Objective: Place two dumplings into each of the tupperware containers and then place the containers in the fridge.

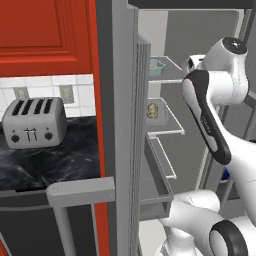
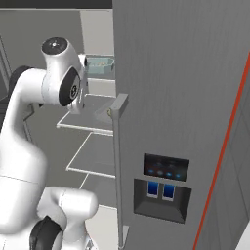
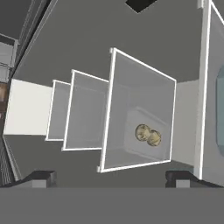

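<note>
Fingers (image 3: 39, 177) spread wide, nothing btwn them; gripper (image 3: 111, 178) hangs inside the open fridge (image 2: 185, 97).

Risk, my read: arm pulling back could clip a shelf edge or nudge a tub off.

Count: 1 fridge; 2 tupperware containers, upper (image 1: 156, 66) on top shelf, lower (image 3: 144, 133) a shelf down; 2 dumplings (image 3: 147, 134) visible in the lower, touching. Upper tub's contents unclear.

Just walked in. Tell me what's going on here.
The robot arm is reaching into the open fridge. Its gripper is open and holds nothing. One tupperware container sits on an upper shelf. On the shelf below, two dumplings lie side by side in a second, barely visible tub. A toaster stands on the counter to the left.
</note>
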Controlling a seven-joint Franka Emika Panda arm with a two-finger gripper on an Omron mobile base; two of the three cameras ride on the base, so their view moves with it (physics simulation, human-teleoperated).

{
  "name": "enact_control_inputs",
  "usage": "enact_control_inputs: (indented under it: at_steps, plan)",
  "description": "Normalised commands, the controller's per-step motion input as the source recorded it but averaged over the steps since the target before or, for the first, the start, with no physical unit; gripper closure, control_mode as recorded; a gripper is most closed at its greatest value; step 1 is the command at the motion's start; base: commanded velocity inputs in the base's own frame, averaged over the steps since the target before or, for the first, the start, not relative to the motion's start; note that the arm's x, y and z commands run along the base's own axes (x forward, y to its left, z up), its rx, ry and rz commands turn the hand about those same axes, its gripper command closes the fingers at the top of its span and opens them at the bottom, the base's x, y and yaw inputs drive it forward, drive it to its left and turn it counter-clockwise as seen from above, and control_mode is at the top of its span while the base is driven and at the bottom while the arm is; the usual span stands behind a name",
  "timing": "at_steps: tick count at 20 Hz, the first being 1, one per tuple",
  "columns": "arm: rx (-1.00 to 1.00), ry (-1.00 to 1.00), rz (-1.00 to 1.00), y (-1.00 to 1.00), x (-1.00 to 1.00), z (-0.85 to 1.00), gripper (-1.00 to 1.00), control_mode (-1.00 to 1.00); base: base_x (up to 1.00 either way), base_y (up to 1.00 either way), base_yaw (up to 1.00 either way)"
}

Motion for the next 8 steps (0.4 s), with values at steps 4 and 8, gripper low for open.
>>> enact_control_inputs:
  at_steps: [4,8]
  plan:
    - [-0.05,0.19,0.0,0.0,-1.0,-0.22,-1.0,-1.0,0.0,0.0,0.0]
    - [0.0,0.1,0.0,0.0,-1.0,-0.47,-1.0,-1.0,0.0,0.0,0.0]
